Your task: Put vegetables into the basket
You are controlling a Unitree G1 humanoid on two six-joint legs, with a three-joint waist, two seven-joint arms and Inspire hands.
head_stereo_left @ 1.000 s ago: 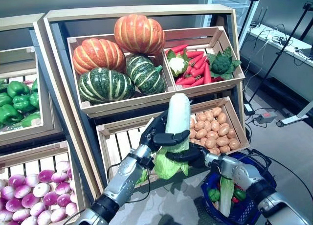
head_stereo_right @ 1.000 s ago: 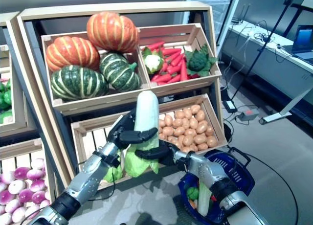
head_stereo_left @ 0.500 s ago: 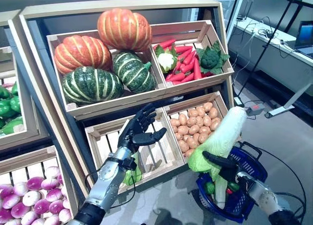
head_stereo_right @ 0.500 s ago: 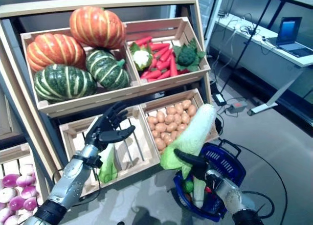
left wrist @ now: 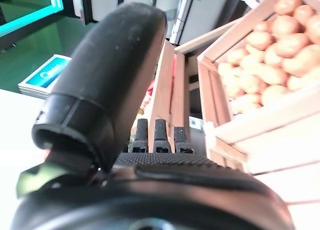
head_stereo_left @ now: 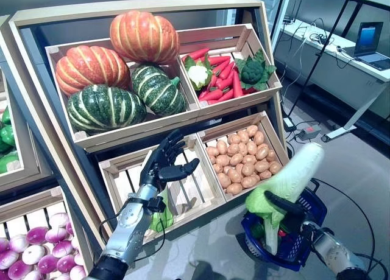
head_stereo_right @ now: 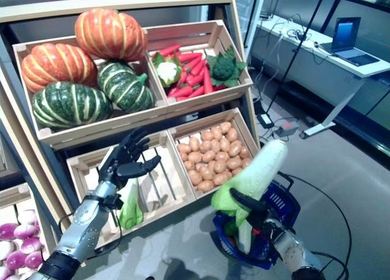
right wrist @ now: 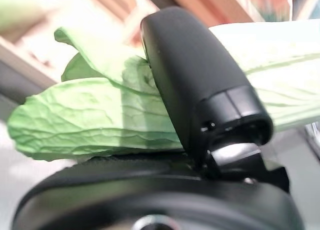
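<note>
One napa cabbage (head_stereo_left: 290, 181) sits in the right robot hand (head_stereo_left: 281, 207), whose thumb and fingers are curled round its leafy green end, while its pale end tilts up and to the right, away from the potato crate (head_stereo_left: 244, 159). The cabbage hangs directly above the blue basket (head_stereo_left: 291, 251), which stands on the floor just beside the potato crate's lower corner; the basket already carries another pale cabbage and some green and red items, with its near rim showing below the hand. The left robot hand (head_stereo_left: 163, 165) is released, its fingers spread and holding nothing, raised in front of the slatted crate (head_stereo_left: 159, 185) next to the potato crate. A green leafy vegetable (head_stereo_left: 161, 217) lies in that slatted crate's front, below the left wrist. Above the potato crate, one upper crate holds red carrots (head_stereo_left: 225, 85) with cauliflower and broccoli, and the one next to it holds orange and green pumpkins (head_stereo_left: 122, 73). Bare floor (head_stereo_left: 359, 170) lies open on the basket's far side, away from the shelf, with cables and a stand's legs farther off.
</note>
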